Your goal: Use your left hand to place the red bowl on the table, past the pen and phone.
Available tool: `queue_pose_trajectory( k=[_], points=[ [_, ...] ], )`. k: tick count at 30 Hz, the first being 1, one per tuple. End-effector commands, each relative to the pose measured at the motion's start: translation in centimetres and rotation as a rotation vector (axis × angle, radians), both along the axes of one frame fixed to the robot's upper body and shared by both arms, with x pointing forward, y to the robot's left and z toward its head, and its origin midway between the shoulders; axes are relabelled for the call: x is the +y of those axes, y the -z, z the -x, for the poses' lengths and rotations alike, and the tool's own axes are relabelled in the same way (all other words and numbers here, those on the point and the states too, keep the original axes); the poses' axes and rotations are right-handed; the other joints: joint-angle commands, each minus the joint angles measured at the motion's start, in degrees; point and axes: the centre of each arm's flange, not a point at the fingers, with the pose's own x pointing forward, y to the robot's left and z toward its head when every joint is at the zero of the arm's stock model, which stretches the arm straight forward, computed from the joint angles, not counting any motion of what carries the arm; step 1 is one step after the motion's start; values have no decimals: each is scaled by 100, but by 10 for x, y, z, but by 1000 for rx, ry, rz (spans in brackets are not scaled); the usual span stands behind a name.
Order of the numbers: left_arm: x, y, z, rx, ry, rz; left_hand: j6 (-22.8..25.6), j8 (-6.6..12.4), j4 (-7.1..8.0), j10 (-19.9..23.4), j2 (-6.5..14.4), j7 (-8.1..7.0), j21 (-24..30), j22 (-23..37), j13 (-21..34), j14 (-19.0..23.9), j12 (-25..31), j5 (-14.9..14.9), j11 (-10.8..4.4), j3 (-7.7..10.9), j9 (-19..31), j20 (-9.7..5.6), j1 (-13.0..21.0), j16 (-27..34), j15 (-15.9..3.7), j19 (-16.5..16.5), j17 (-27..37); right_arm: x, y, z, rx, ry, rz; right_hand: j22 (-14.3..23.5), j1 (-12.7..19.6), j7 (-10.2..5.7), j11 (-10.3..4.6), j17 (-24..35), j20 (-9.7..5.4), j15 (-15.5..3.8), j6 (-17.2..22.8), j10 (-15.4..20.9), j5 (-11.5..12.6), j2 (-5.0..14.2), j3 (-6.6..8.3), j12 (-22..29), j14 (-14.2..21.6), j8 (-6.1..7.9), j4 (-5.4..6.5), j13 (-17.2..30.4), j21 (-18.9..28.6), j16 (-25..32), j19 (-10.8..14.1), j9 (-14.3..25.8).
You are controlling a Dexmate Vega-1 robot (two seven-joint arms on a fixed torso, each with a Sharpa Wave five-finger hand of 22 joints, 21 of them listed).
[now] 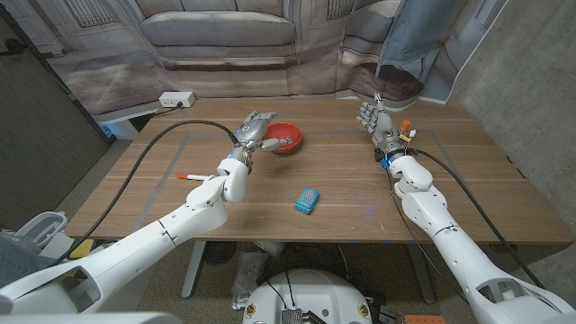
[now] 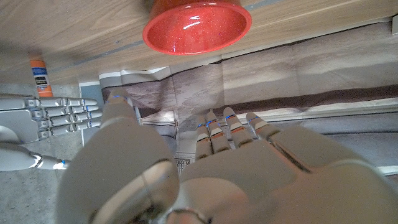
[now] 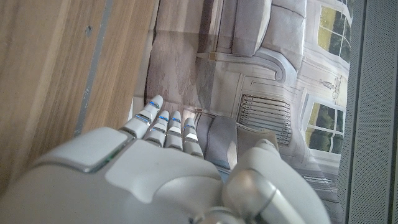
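The red bowl stands upright on the wooden table towards the far side, beyond the red-and-white pen and the blue phone. My left hand hovers just left of the bowl, fingers apart and holding nothing. In the left wrist view the red bowl sits a short way beyond my left hand, with a gap between them. My right hand stands at the far right of the table, fingers straight and apart, holding nothing; my right hand also appears there.
A small orange-capped stick stands beside my right wrist. A white power strip sits at the table's far left corner. A printed backdrop of a sofa hangs behind the table.
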Motion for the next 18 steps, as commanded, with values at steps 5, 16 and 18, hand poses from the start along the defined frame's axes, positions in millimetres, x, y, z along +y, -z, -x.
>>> queue_pose_trajectory(
  k=[5,16,18],
  points=[
    [-8,-4,-5,43,-43,-51,90,41,-6,149,-31,-56,28,7,11,123,47,43,-11,-62,22,-169,56,52,-286,35,17,-3,0,0,-2,-1,-6,29,58,13,15,16,-141,2,66,39,-10,5,-22,-7,60,-13,-4,10,4,1,46,14],
    [-15,-3,-13,89,-86,-94,161,56,-3,195,-39,-45,37,6,14,165,51,57,12,-106,23,-152,71,52,-296,75,18,-5,1,1,3,3,-15,30,60,18,16,17,-124,14,61,43,-13,8,-28,-10,83,-18,-7,11,-1,5,50,14],
    [-17,-3,-14,98,-91,-105,166,57,-3,199,-39,-39,35,6,14,169,50,59,25,-111,23,-136,74,51,-292,73,18,-5,1,1,4,3,-17,30,61,15,16,17,-122,16,62,42,-14,8,-29,-11,85,-18,-8,11,-2,4,52,14]
  ],
)
